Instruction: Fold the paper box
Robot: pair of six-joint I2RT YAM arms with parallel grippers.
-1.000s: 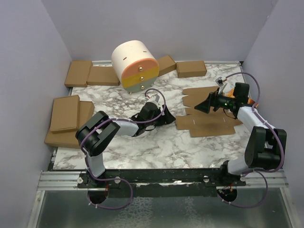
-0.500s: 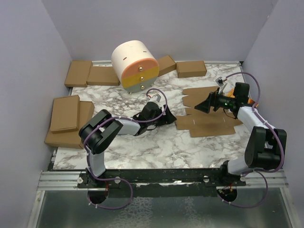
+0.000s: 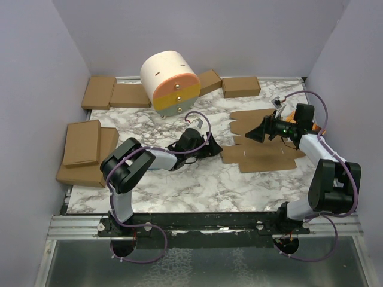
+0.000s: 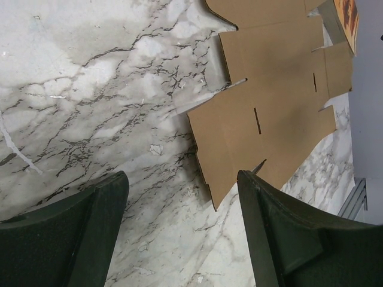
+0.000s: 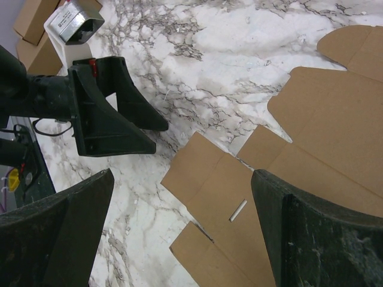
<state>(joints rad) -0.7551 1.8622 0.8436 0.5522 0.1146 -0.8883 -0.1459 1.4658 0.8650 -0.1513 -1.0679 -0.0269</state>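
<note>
The paper box (image 3: 263, 149) lies as a flat brown die-cut sheet with flaps and slots on the right of the marble table. My left gripper (image 3: 213, 146) is low over the table just left of the sheet's near-left flap. It is open, with bare marble between its fingers. The left wrist view shows the sheet (image 4: 269, 113) ahead of the left gripper (image 4: 182, 179), its corner by the right finger (image 4: 281, 227). My right gripper (image 3: 254, 133) hovers open over the sheet's middle. The right wrist view shows the sheet (image 5: 311, 155) under the right gripper (image 5: 182, 176), holding nothing.
A white and orange rounded drawer unit (image 3: 170, 84) stands at the back centre. Ready-made brown boxes lie along the back (image 3: 114, 94) (image 3: 240, 86) and stacked at the left (image 3: 84, 146). An orange booklet (image 4: 348, 15) lies beyond the sheet by the right wall.
The left arm has crept slightly toward the sheet. The right arm and the sheet have not visibly moved.
</note>
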